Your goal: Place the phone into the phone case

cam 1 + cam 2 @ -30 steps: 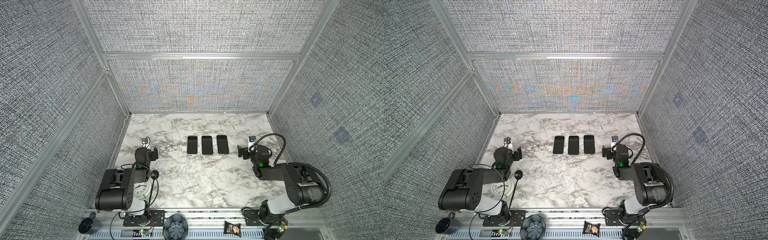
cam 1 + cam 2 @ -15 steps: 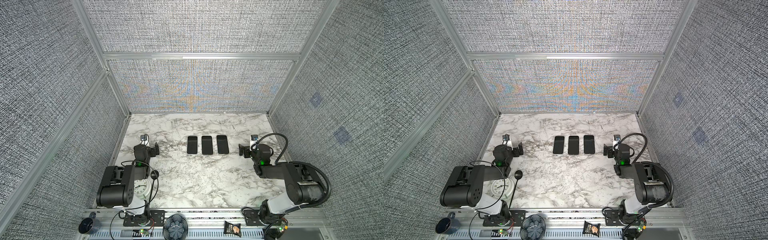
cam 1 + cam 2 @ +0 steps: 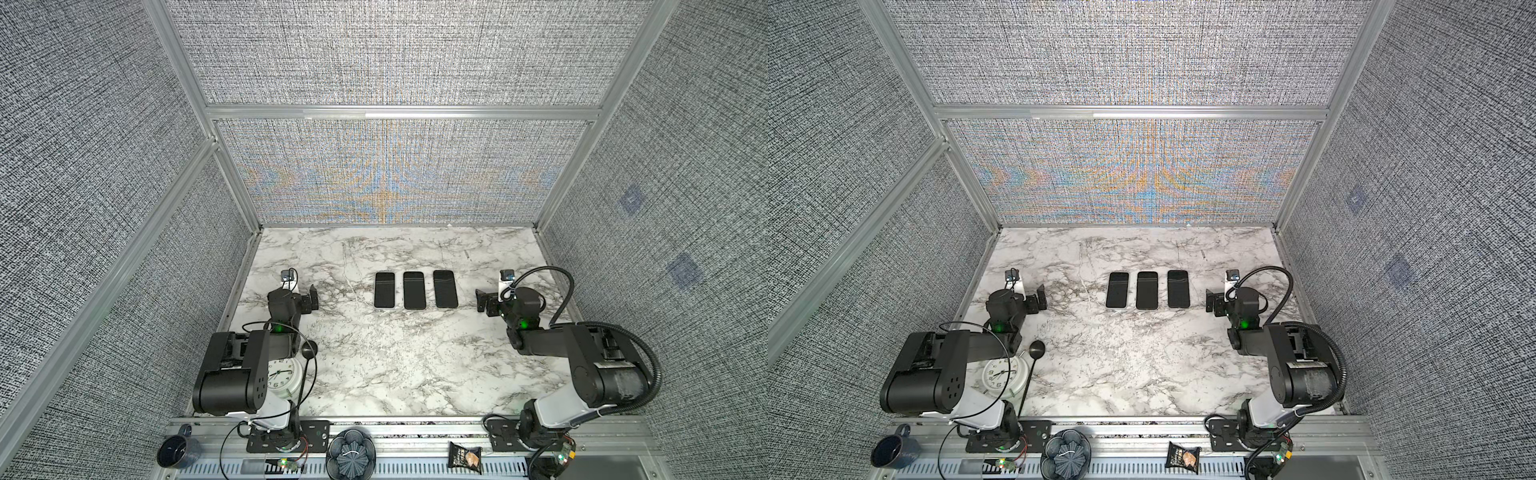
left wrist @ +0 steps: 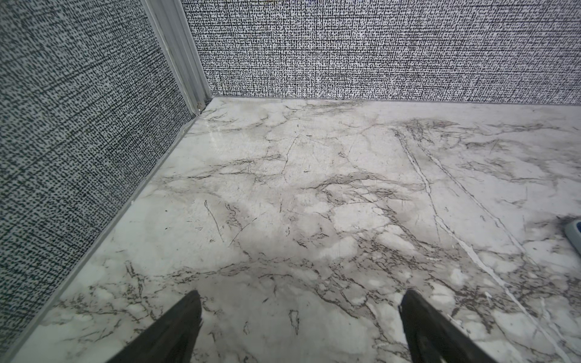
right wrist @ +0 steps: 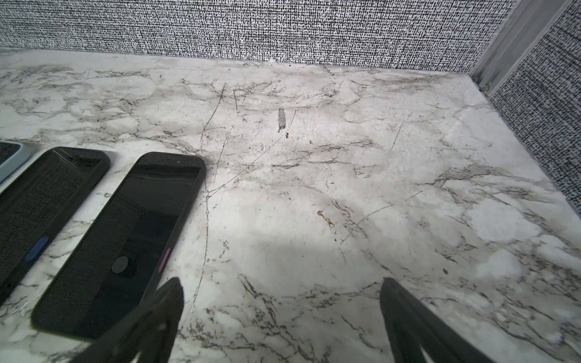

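Marble table (image 3: pixel 395 357): phones (image 3: pixel 414 289) are seen cased | left pincer (image 4: pixel 298 301) is nudged slightly, held open | right pincer (image 5: pixel 279 289) is held open | task judged done

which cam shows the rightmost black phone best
The right wrist view: the rightmost black phone lies close up, pink side button visible. Both top views show it small; the left wrist view misses it.

A lab test cell: fabric-panelled walls (image 3: pixel 104 174), aluminium frame (image 3: pixel 399 113), marble tabletop (image 3: pixel 395 357).
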{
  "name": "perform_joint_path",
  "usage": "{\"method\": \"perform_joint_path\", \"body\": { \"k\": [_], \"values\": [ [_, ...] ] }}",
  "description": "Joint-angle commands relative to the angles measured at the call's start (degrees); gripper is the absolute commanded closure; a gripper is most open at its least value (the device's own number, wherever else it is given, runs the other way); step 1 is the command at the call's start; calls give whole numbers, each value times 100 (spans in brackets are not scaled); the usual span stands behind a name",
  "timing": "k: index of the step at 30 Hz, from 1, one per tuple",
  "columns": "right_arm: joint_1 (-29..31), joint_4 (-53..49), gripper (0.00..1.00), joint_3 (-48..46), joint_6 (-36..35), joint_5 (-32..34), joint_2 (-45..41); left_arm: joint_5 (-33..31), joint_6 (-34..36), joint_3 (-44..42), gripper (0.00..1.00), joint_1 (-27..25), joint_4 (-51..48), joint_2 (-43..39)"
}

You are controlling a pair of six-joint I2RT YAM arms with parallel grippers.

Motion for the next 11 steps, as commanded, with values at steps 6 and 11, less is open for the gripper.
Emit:
{"method": "perform_joint_path", "body": {
  "k": [6, 11],
  "values": [
    [0, 63, 1, 42, -3, -52, 0, -1, -6, -64, 1, 7, 181, -57],
    [-4, 72, 1, 20, -2, -61, -5, 13, -6, -101, 1, 7, 228, -83]
  ]
}}
